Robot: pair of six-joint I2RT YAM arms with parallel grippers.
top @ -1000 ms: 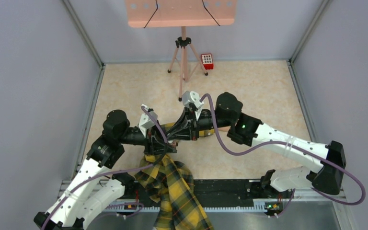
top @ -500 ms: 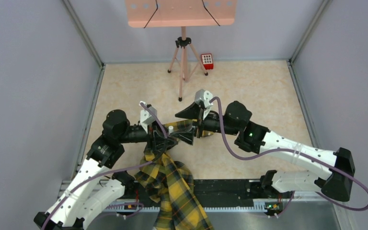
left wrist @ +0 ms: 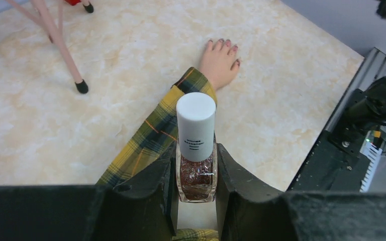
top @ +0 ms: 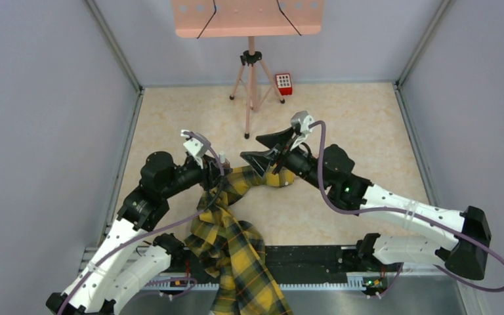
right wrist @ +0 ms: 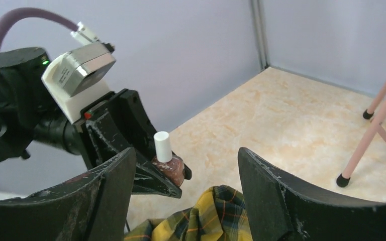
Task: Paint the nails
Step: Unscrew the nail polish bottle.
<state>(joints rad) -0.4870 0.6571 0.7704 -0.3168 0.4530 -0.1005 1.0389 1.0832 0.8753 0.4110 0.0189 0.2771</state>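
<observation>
glass bottle [left wrist: 196, 170] sides behind left jaws; nails [left wrist: 228, 43] tiny

Tiny dark-red nails [left wrist: 228, 44], facing up

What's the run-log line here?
left pincer: shut on polish bottle | cap: on | right pincer: open, empty | mannequin hand: untouched

Pink tripod [top: 251, 60] under a pink board [top: 247, 16], red keypad box [top: 283, 83] just beside.
</observation>
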